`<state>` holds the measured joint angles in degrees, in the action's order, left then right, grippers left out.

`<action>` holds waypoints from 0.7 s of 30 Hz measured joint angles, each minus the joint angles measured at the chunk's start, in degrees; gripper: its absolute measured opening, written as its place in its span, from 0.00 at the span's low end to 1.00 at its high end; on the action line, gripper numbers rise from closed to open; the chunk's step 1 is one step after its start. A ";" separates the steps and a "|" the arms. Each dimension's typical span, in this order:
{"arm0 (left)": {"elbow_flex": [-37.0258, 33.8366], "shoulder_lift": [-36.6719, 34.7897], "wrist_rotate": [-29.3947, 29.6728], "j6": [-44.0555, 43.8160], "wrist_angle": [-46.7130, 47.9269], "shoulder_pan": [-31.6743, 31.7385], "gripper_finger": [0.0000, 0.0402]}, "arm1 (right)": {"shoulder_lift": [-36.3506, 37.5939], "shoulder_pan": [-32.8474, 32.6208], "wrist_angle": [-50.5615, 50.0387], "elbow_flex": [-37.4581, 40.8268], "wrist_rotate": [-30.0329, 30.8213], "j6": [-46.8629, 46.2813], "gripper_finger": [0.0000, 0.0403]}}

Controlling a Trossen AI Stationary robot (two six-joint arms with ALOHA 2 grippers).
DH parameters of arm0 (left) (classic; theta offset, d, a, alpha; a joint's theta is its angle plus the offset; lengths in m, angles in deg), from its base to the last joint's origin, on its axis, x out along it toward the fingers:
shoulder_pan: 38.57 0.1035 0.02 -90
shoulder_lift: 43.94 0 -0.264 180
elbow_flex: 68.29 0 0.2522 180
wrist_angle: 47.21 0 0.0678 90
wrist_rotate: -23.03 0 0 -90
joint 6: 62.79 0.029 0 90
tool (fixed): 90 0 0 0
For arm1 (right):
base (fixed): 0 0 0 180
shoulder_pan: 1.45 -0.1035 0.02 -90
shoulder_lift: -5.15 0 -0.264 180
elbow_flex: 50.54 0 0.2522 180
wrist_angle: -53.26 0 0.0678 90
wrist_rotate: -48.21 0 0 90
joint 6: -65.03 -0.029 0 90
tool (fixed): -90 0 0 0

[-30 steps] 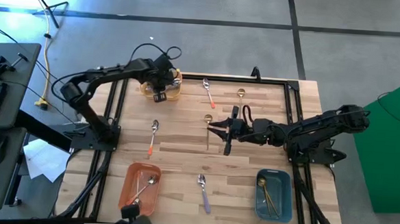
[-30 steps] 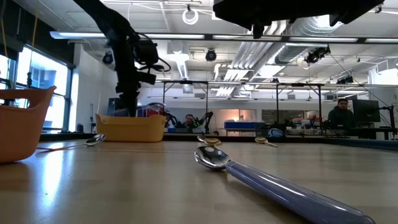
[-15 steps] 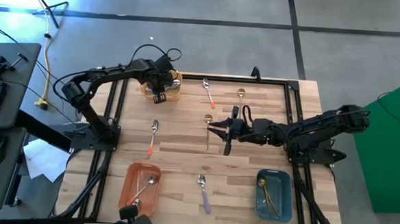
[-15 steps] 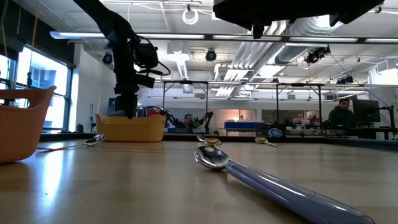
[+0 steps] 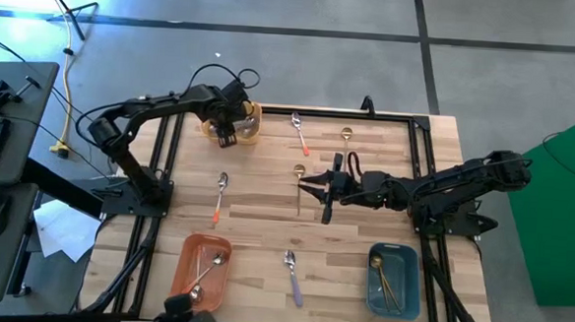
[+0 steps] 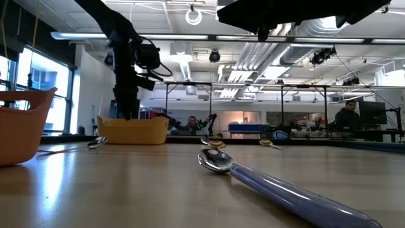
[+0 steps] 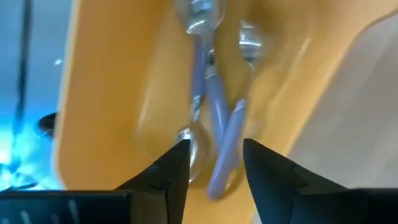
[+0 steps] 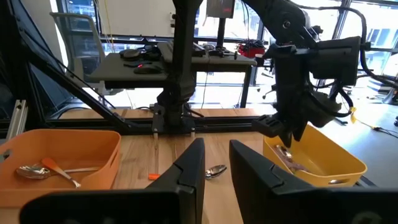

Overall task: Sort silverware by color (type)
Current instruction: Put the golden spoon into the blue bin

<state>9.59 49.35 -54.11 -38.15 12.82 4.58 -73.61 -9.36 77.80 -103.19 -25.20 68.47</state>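
Lavender-handled spoons [image 7: 217,134] lie in your yellow plastic bin [image 5: 248,129] beneath the released left claw [image 7: 214,165], while your right claw [image 5: 311,189] hovers mid-worktop, fingers narrowly apart, grasping nothing.

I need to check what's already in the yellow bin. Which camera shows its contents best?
The left wrist view: it looks straight into the yellow bin at the lavender-handled spoons. The high view has the left gripper covering it, the low view shows only its wall, and the right wrist view glimpses the spoons.
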 joint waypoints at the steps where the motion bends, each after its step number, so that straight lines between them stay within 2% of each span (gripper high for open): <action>1: 0.00 -0.45 0.97 0.01 0.28 0.00 0.35 | 0.02 -0.01 -0.02 0.00 0.01 0.01 0.14; 5: 0.00 -3.42 -1.21 0.40 1.59 -0.13 0.32 | 0.00 0.01 -0.10 -0.02 0.03 2.21 0.14; 8: -0.53 -6.04 -5.00 -0.56 2.85 -0.64 0.26 | 0.00 0.04 -0.28 -0.02 0.03 3.68 0.14; 10: -2.10 -8.62 -5.08 -0.59 2.62 -1.29 0.20 | 0.00 0.17 -0.43 -0.02 0.03 4.54 0.14; 13: -6.42 -13.35 -2.42 -2.10 -2.42 -2.42 0.12 | 0.00 0.82 -2.17 -0.04 0.22 6.35 0.14; 16: -12.18 -19.05 -1.32 -5.16 -10.01 -3.86 0.06 | 0.00 2.08 -4.55 -0.04 4.24 7.74 0.14; 21: -21.01 -27.73 -1.34 -11.85 -19.63 -8.40 0.02 | 0.00 5.76 -8.65 -0.04 6.11 6.52 0.14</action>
<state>-11.42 21.62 -55.45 -50.00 -6.80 -3.82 -73.61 -3.60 69.15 -103.24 -19.09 75.00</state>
